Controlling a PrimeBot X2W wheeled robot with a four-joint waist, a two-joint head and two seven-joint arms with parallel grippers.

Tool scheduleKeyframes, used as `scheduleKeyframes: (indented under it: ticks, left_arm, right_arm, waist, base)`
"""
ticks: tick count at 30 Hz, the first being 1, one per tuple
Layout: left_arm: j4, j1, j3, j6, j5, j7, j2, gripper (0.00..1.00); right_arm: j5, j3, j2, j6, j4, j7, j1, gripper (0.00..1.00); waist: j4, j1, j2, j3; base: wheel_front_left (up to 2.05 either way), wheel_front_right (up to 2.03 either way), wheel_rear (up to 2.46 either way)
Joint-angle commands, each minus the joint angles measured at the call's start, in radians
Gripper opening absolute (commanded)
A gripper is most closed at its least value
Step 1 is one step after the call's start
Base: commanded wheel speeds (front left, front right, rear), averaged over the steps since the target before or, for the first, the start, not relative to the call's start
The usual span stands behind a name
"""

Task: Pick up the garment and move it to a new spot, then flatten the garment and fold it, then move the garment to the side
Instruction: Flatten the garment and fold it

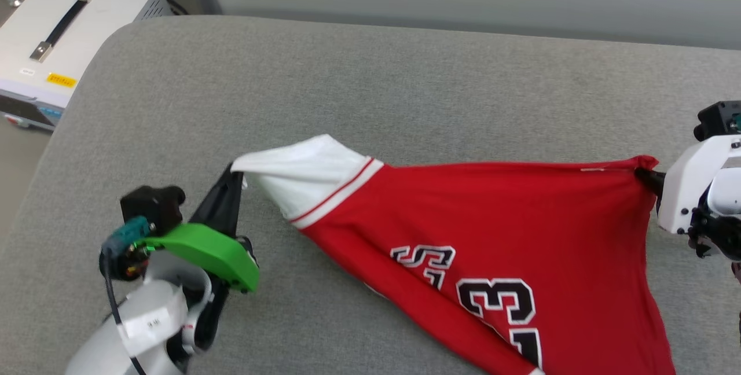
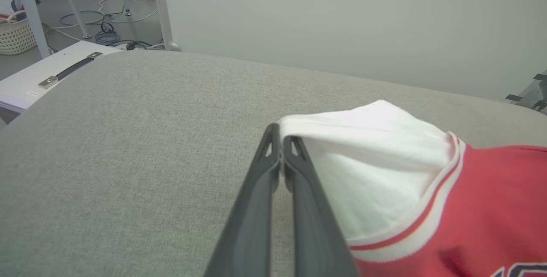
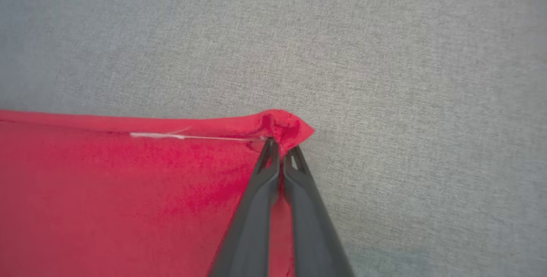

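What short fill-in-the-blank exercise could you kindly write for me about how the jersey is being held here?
1. The left gripper pinches a ____ corner of the garment.
2. The right gripper is shut on a ____ corner of it.
3. The garment lies on a padded surface whose colour is ____.
Missing words: white; red; grey.

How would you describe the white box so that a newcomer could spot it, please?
Start at the large grey fabric surface under the red jersey. Off its far left corner sits a white box. Its black strap handle and small yellow label set it apart.
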Motion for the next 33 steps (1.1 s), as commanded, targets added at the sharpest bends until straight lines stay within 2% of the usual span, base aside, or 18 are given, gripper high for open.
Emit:
scheduleKeyframes:
  ticks: [1, 9, 17, 27, 33]
  left_arm:
    - [0.011, -0.055, 0.018, -0.014, -0.008, 0.009, 0.020, 0.00]
    - [0.159, -0.312, 0.043, -0.092, -0.009, 0.097, 0.055, 0.00]
    - [0.385, -0.664, 0.052, -0.152, 0.045, 0.108, 0.032, 0.00]
    - [0.638, -1.148, 0.024, -0.175, 0.200, 0.042, 0.033, 0.00]
    - [0.728, -1.369, 0.004, -0.204, 0.251, 0.046, 0.030, 0.00]
  right_arm:
    - [-0.014, -0.009, 0.001, 0.000, 0.009, -0.023, -0.031, 0.00]
    - [-0.123, -0.062, 0.051, 0.000, 0.080, -0.124, -0.194, 0.00]
    - [-0.233, -0.126, 0.078, 0.000, 0.157, -0.220, -0.431, 0.00]
    - [-0.373, -0.195, 0.104, 0.000, 0.254, -0.358, -0.804, 0.00]
    - [-0.428, -0.218, 0.129, 0.000, 0.312, -0.385, -1.003, 0.00]
  waist:
    - [-0.046, 0.0000, 0.0000, -0.040]
    - [-0.110, 0.0000, 0.0000, -0.047]
    - [-0.141, 0.0000, 0.0000, 0.014]
    - [-0.173, 0.0000, 0.0000, 0.174]
    - [-0.176, 0.0000, 0.0000, 0.307]
  base:
    - [0.00, 0.00, 0.00]
    - [0.00, 0.00, 0.00]
    - [0.00, 0.00, 0.00]
    - [0.00, 0.00, 0.00]
    - [0.00, 0.00, 0.00]
